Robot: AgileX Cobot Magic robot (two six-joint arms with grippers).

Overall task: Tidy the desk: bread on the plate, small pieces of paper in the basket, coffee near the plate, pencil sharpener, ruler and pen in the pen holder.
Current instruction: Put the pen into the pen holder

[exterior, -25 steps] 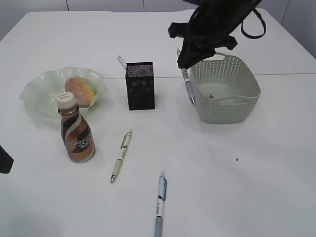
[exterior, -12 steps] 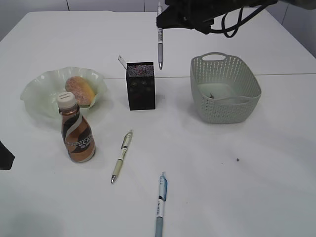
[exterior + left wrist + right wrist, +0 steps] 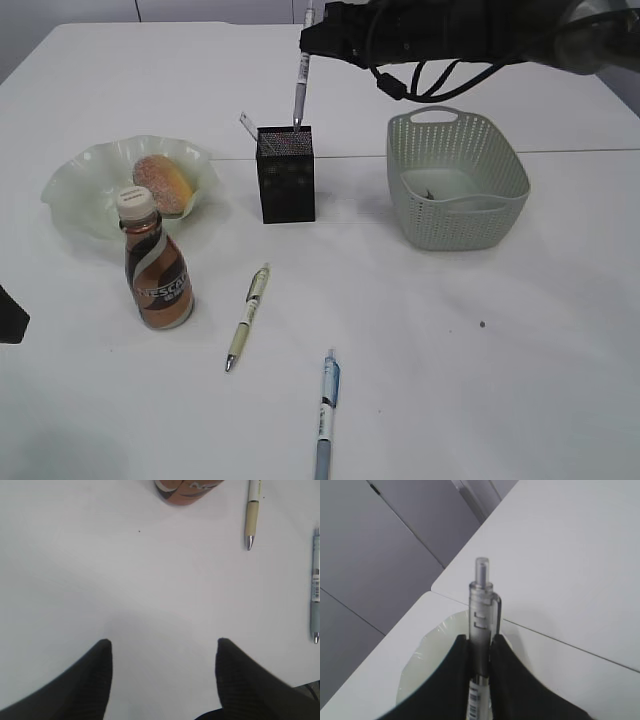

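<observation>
- The pen hangs nearly upright in the right gripper, clamped between its fingers; the tip sits just at the mouth of the holder straight below.
- Step in hand, as I judge it: putting this pen into the holder. The next move calls for lowering it a little, with the tip kept inside the rim, then letting go.
- A ruler pokes out of the holder's far left corner, beside the pen tip.
- Well below the right gripper, toward the camera, two more pens lie on the desk: a cream pen and a blue pen. Both are left to collect.
- Left gripper: fingers spread and empty, hovering over bare desk; the cream pen and blue pen lie ahead to its right.
- Off to the right gripper's left and lower, bread lies on the plate, with coffee just beside it.
- The basket stands below the right arm; its contents are too small to identify.
- No sharpener is visible; the holder's inside is hidden.
</observation>
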